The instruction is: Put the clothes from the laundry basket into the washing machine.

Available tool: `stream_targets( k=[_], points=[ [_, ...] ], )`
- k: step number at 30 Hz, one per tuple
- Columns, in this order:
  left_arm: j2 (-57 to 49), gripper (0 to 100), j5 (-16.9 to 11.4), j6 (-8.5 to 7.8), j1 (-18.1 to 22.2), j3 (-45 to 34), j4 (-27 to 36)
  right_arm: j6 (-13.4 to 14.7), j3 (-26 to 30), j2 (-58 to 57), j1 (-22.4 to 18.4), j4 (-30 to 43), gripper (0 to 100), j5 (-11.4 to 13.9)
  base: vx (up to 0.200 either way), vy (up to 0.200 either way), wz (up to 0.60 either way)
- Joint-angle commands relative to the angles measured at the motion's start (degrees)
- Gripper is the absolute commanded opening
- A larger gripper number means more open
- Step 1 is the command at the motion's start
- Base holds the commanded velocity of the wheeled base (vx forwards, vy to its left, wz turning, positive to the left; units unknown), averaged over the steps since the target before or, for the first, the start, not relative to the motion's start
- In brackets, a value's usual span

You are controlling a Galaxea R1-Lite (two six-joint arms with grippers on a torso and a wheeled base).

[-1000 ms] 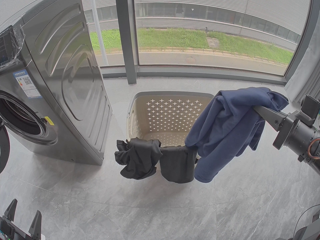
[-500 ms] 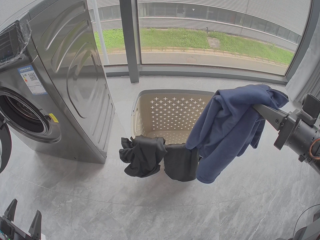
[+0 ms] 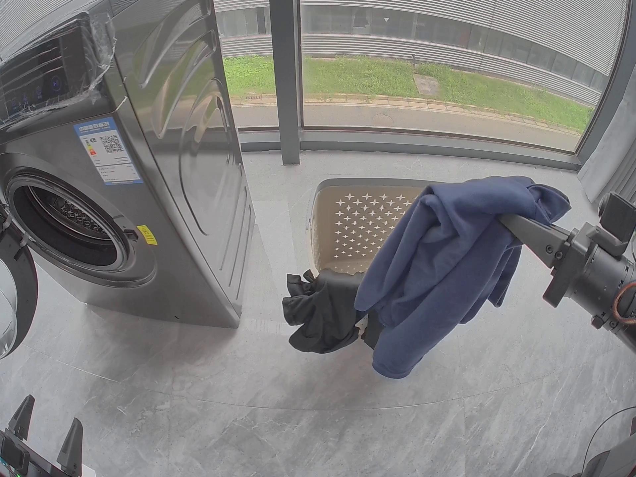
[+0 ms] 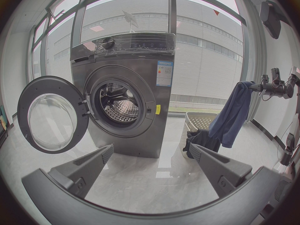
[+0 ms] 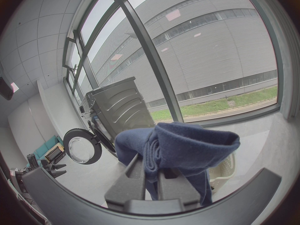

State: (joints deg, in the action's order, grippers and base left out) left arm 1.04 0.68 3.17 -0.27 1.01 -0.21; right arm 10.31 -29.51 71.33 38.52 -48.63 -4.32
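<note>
Right pincer clamping blue garment, black clothes draping basket rim, washer open

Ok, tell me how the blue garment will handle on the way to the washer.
Probably floppy: the blue garment hangs in loose folds from the right gripper. Likely to swing and trail, since its lower end dangles well below the grip. Held by one bunched fold, it could slip.

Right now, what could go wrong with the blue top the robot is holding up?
The right gripper pinches only one fold of the blue top, so it might slip out. Its long hanging end is close to the black clothes draped over the laundry basket rim and could drag them onto the floor.
</note>
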Motion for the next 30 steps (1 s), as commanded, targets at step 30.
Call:
stream_targets(
  k=[30],
  points=[
    [-0.86, 100, 0.02, -0.01, 0.0, -0.92, 0.03, -0.03, 1.65, 0.74, 0.76, -0.06, 0, 0.45, 0.0, 0.18, 0.0]
  ],
)
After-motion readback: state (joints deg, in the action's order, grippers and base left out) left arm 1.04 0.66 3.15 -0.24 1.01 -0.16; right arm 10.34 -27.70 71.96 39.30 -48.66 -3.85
